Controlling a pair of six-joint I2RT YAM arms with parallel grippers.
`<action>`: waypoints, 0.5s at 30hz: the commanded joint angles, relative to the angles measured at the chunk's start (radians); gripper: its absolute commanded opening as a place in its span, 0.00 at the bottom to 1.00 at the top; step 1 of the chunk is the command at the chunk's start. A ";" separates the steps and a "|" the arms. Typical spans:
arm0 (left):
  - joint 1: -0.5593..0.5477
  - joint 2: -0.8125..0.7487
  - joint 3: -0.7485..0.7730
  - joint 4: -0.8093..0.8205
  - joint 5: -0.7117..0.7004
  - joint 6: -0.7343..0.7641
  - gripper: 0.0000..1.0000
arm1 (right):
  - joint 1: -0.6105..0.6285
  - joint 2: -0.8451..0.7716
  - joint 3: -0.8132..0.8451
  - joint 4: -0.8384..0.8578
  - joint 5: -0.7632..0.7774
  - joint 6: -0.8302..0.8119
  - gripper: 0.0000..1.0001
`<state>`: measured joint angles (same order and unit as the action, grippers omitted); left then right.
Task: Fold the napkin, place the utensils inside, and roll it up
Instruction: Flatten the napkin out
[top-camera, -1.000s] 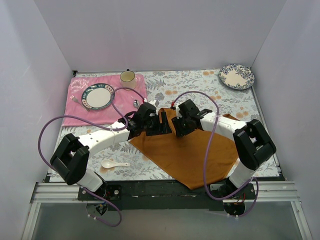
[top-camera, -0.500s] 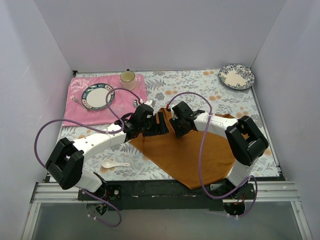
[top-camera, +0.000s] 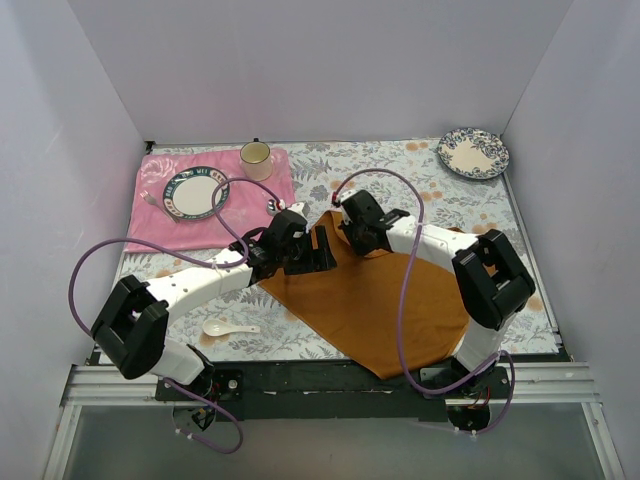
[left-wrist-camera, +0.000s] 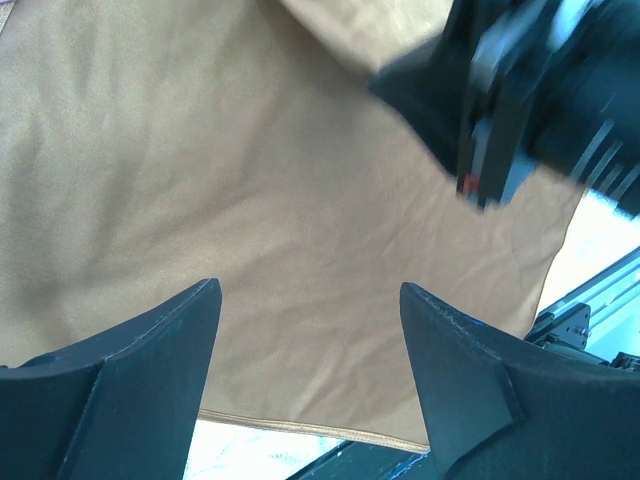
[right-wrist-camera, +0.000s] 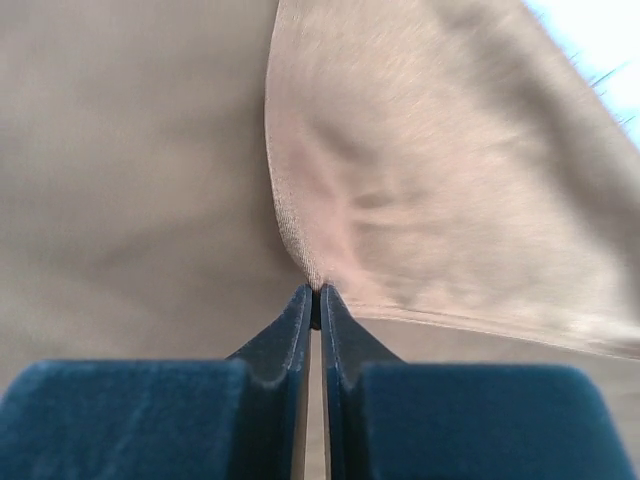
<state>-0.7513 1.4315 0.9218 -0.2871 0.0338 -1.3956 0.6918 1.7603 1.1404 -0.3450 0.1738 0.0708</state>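
The rust-orange napkin (top-camera: 385, 300) lies spread like a diamond on the floral table cover. My right gripper (top-camera: 347, 226) is at the napkin's far corner; in the right wrist view it (right-wrist-camera: 315, 292) is shut on the hemmed corner of the napkin (right-wrist-camera: 430, 200), which curls up from the cloth below. My left gripper (top-camera: 325, 250) hovers open just left of it over the napkin (left-wrist-camera: 250, 180), nothing between its fingers (left-wrist-camera: 170, 360). The white ceramic spoon (top-camera: 222, 327) lies on the table near the front left, away from both grippers.
A pink placemat (top-camera: 160, 225) at the back left carries a teal-rimmed plate (top-camera: 195, 192) and a cup (top-camera: 256, 155). A small metal spoon (top-camera: 272, 207) lies by its right edge. A blue-patterned plate (top-camera: 473, 152) sits at the back right corner.
My right gripper has closed onto the napkin's far corner and shifted slightly back and left. The left gripper stayed open and moved only a little.
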 joint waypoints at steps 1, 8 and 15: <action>0.000 -0.017 -0.031 0.026 0.006 -0.008 0.72 | -0.069 0.037 0.094 0.174 0.217 -0.052 0.08; 0.000 0.030 -0.038 0.055 0.070 -0.043 0.72 | -0.247 0.383 0.483 0.416 0.256 -0.276 0.39; 0.000 0.124 -0.018 0.095 0.110 -0.026 0.75 | -0.261 0.333 0.635 -0.028 0.292 -0.097 0.81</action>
<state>-0.7509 1.5116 0.8909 -0.2256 0.1097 -1.4311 0.4049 2.2429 1.8252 -0.1692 0.4183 -0.1150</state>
